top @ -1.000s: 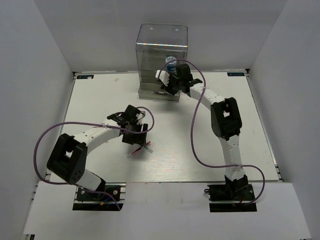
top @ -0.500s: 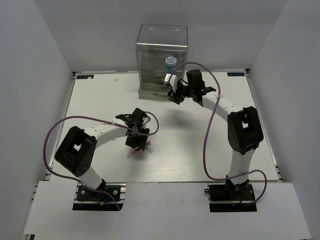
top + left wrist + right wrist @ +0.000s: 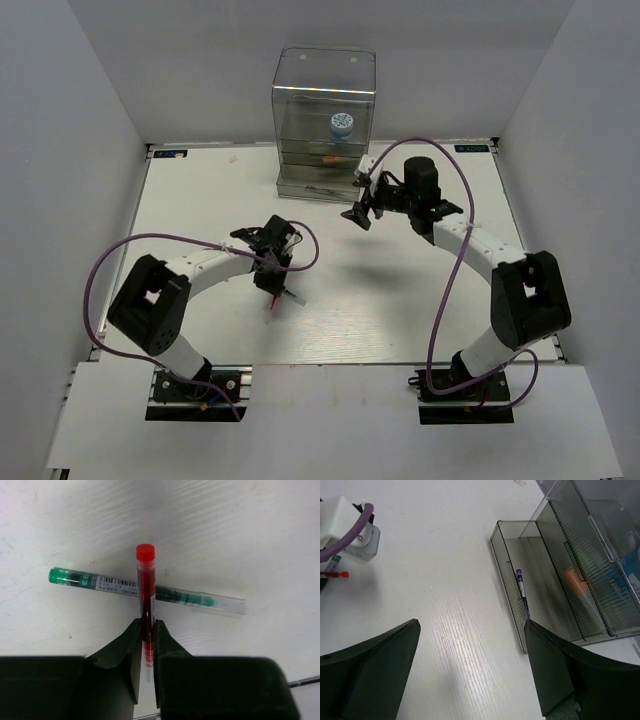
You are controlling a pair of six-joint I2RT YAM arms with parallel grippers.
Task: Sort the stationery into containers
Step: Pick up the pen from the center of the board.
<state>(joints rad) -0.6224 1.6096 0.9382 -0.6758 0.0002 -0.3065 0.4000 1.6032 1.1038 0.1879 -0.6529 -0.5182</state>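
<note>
The red pen [image 3: 145, 580] sat pinched near its lower end between the jaws of the left gripper [image 3: 146, 630], its red back end pointing away from the wrist. It crossed over a green-inked clear pen [image 3: 100, 582] that lay flat on the white table [image 3: 225, 530] - whether the two touched could not be told. In the overhead view this pair was at the near-left middle of the table, well apart from the organizer [image 3: 325, 85], which stood at the far edge.

The organizer's bottom drawer [image 3: 535, 555] was pulled out, and a dark pen [image 3: 522, 592] lay inside it along its near wall. An orange-capped highlighter [image 3: 575, 582] showed in a drawer above, and the blue-white roll [image 3: 342, 124] rested in the tall upper compartment.

The right gripper [image 3: 471, 625] hung just in front of the open drawer, over bare table, with its jaws spread wide and nothing between them. From its wrist view the dark fingers [image 3: 370, 665] framed the tabletop, and the red pen with the left arm's white wrist housing [image 3: 347, 525] appeared at the far left - well clear of the right arm
</note>
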